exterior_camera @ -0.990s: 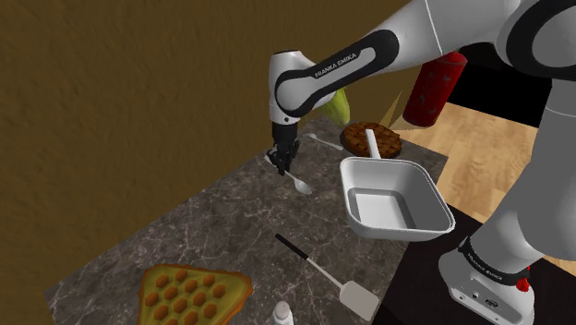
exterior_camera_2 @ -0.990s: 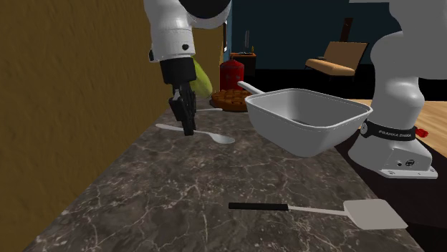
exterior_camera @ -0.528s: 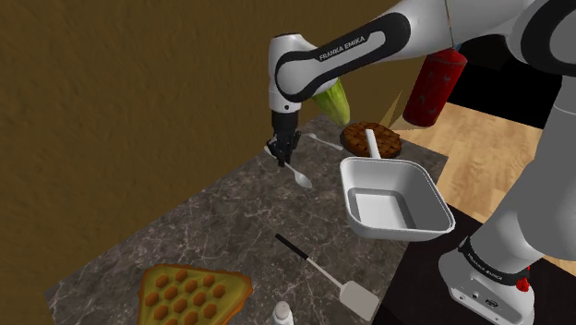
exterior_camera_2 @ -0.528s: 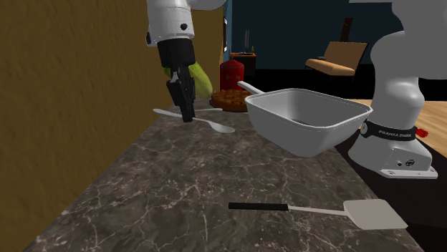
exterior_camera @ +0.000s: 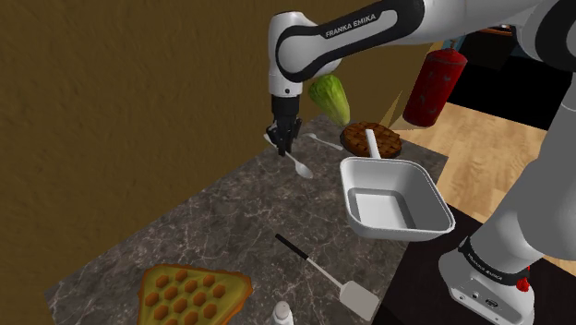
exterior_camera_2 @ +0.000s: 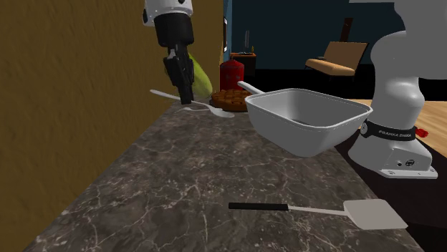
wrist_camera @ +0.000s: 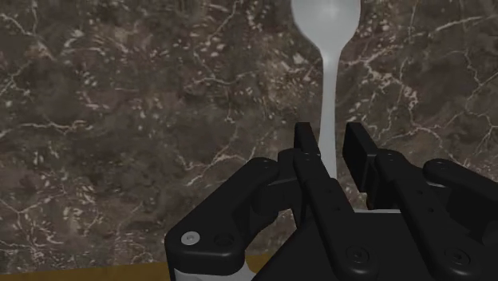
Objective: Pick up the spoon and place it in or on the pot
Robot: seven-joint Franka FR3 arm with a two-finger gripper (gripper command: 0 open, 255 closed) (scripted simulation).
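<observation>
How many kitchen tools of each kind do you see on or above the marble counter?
Spoon, held in the fingers: 1
Pot: 1
Spatula: 1
Small white utensil beside the pie, kind unclear: 1
Total: 4

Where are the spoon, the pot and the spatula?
spoon [wrist_camera: 328, 80], wrist view, on its handle.
pot [exterior_camera_2: 290, 132], second exterior view, on its outer wall.
spatula [exterior_camera_2: 374, 213], second exterior view, on its blade.

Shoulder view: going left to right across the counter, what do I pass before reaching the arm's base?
waffle → spoon, clasped in the gripper → pot → arm base. The spatula, lettuce and extinguisher overlap these, so they are left out.
</observation>
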